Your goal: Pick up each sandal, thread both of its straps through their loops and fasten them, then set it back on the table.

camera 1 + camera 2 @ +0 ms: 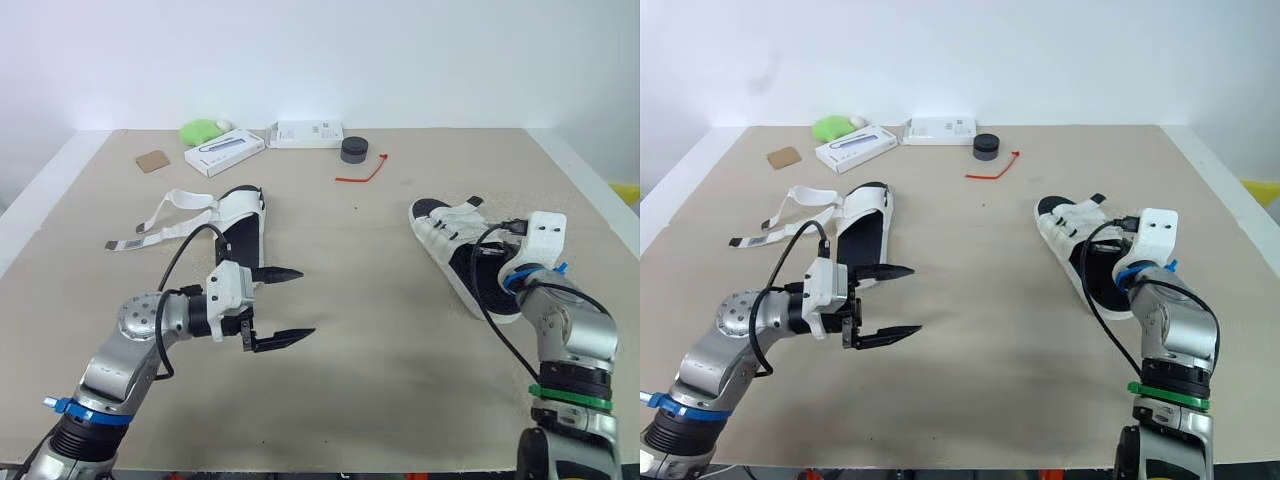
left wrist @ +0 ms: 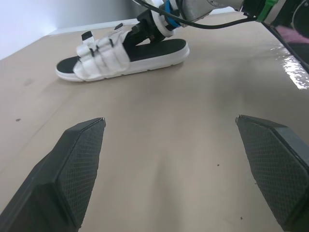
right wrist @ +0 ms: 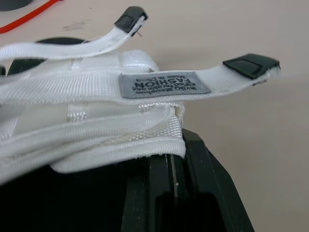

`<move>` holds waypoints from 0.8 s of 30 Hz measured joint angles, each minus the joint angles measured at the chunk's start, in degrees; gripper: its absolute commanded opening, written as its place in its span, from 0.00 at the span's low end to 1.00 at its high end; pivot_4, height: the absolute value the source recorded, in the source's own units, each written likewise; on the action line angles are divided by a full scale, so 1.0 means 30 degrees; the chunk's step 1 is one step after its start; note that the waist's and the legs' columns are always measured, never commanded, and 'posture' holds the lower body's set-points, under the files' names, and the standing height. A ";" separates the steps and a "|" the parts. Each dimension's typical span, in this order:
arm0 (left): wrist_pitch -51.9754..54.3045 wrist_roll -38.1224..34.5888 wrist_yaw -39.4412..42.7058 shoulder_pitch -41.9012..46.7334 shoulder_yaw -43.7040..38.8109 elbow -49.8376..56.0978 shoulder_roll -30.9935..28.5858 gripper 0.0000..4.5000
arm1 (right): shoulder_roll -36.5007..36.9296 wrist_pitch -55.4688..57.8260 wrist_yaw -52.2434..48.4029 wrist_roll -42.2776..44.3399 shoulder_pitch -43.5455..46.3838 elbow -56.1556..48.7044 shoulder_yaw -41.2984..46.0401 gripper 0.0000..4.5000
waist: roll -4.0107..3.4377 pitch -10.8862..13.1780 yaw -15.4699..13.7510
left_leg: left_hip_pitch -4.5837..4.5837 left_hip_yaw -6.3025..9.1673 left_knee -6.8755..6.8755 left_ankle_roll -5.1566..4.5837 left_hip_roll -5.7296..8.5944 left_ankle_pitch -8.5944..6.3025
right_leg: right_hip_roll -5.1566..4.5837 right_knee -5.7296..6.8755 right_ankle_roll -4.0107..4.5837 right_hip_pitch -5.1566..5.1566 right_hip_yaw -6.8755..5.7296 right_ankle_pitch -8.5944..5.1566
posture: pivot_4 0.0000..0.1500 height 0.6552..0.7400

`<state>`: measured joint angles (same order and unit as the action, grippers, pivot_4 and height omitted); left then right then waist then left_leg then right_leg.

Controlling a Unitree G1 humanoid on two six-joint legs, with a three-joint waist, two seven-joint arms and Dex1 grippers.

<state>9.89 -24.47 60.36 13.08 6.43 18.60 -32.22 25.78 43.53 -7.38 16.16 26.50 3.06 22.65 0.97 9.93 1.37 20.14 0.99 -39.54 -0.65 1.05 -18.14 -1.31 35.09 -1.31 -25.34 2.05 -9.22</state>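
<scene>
**Left jaws wide open, right jaws closed at a sandal's straps**

The left gripper [image 1: 305,302] hangs over the table [image 1: 400,390], its two fingers spread wide with nothing between them. Just beside it, on the side away from the robot, lies the left sandal [image 1: 241,232], its loose straps trailing away from the jaws. The right gripper [image 3: 171,166] is pinched closed, with the white straps of the right sandal [image 1: 447,226] bunched at its tips. That sandal rests on the table, well across from the left jaws.

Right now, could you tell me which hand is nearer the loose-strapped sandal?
Left. The left hand hovers by the near end of the loose-strapped sandal; the right hand is at the other sandal.
</scene>
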 measured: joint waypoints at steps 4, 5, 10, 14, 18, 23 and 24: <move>-0.0036 0.0172 -0.0026 0.0001 0.0038 -0.0018 0.0005 1.00 | -0.0386 0.0519 0.0838 -0.0012 0.0196 -0.0373 0.0009 0.03 | 0.0000 0.0000 0.0006 | -0.0004 -0.0030 0.0000 -0.0001 0.0002 0.0000 | 0.0001 -0.0002 -0.0009 -0.0005 0.0029 0.0006 | 1.00 1.00; -0.0125 0.0273 -0.0023 0.0003 0.0051 -0.0062 0.0007 1.00 | -0.0427 0.0582 0.0944 -0.0009 0.0238 -0.0379 0.0011 0.09 | 0.0001 0.0000 0.0006 | -0.0006 -0.0038 0.0000 -0.0001 0.0005 0.0000 | 0.0000 -0.0003 -0.0014 -0.0005 0.0037 0.0009 | 1.00 1.00; -0.0382 0.0480 -0.0053 0.0002 0.0100 -0.0234 0.0050 1.00 | -0.0391 0.0862 0.0627 0.0147 0.0070 -0.0380 -0.0134 0.55 | 0.0000 0.0000 0.0008 | -0.0014 -0.0088 0.0000 -0.0004 0.0006 -0.0002 | 0.0002 -0.0007 -0.0036 -0.0009 0.0086 0.0019 | 1.00 1.00; -0.0423 0.0518 -0.0109 0.0001 0.0109 -0.0237 0.0078 1.00 | 0.0316 0.0875 -0.0482 0.0168 -0.0336 -0.0740 -0.0801 0.94 | 0.0000 0.0000 0.0017 | -0.0022 -0.0132 0.0000 -0.0014 0.0005 -0.0008 | 0.0002 -0.0016 -0.0054 -0.0013 0.0126 0.0024 | 1.00 1.00; -0.0511 0.0582 -0.0101 -0.0040 0.0125 -0.0257 0.0077 1.00 | 0.1997 0.1305 -0.2970 0.0707 -0.0820 -0.1921 -0.1643 0.97 | 0.0001 0.0001 0.0017 | -0.0029 -0.0165 0.0001 -0.0023 0.0008 -0.0013 | 0.0003 -0.0023 -0.0071 -0.0016 0.0156 0.0027 | 1.00 1.00; -0.0771 0.0627 -0.0019 -0.0133 0.0122 -0.0463 0.0019 1.00 | 0.4949 0.1230 -0.7564 0.2174 -0.1568 -0.3339 -0.2210 0.97 | 0.0014 0.0005 0.0021 | -0.0038 -0.0195 -0.0004 -0.0052 -0.0004 -0.0030 | 0.0021 -0.0035 -0.0085 -0.0015 0.0176 0.0025 | 1.00 1.00; -0.0789 0.0628 -0.0010 -0.0138 0.0120 -0.0471 0.0009 1.00 | 0.5303 0.1155 -0.8118 0.2350 -0.1729 -0.3439 -0.2305 0.97 | 0.0012 0.0006 0.0016 | -0.0037 -0.0193 -0.0001 -0.0052 0.0000 -0.0030 | 0.0018 -0.0033 -0.0087 -0.0015 0.0175 0.0023 | 1.00 1.00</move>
<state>7.52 -22.59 60.32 12.67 6.79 17.18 -32.19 41.69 46.99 -31.73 23.21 21.32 -7.26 15.73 1.00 9.95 1.42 20.03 0.41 -39.54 -0.80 1.05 -18.23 -1.26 34.99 -1.57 -25.39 2.58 -9.15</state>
